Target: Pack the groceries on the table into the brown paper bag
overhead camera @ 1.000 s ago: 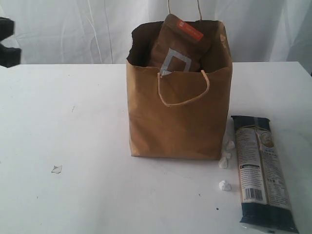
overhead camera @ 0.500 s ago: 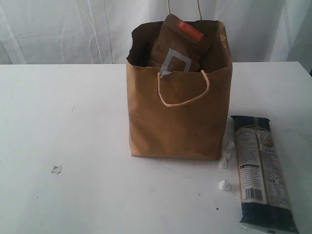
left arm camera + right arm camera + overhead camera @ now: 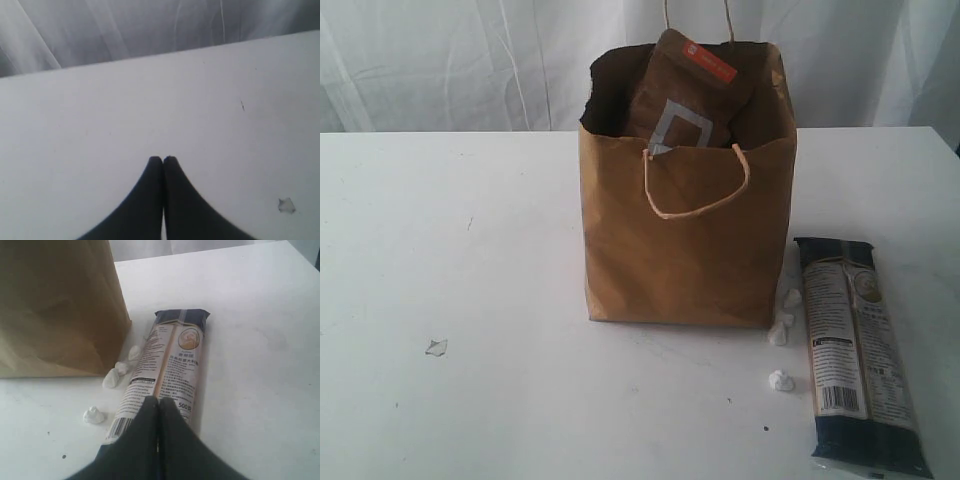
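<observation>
One grocery is still outside for you: the long dark pasta packet (image 3: 860,350) lies flat on the white surface (image 3: 470,250), just beside the brown paper bag (image 3: 685,250) on its right; the brown foil pouch (image 3: 685,95) stands in the bag, its top poking above the rim; anything else inside is hidden. A second ago a dark part of the left arm showed at the far left edge of the exterior view; it has since gone from that view, so that arm looks finished with its part. Your left gripper (image 3: 163,159) is closed and empty over bare surface. Your right gripper (image 3: 159,401) is also closed and empty, held well above the table and short of the packet, only pointing toward it; I judge the packet comes next, and the jaws must open first. Mind the white crumbs (image 3: 780,380) between bag and packet.
</observation>
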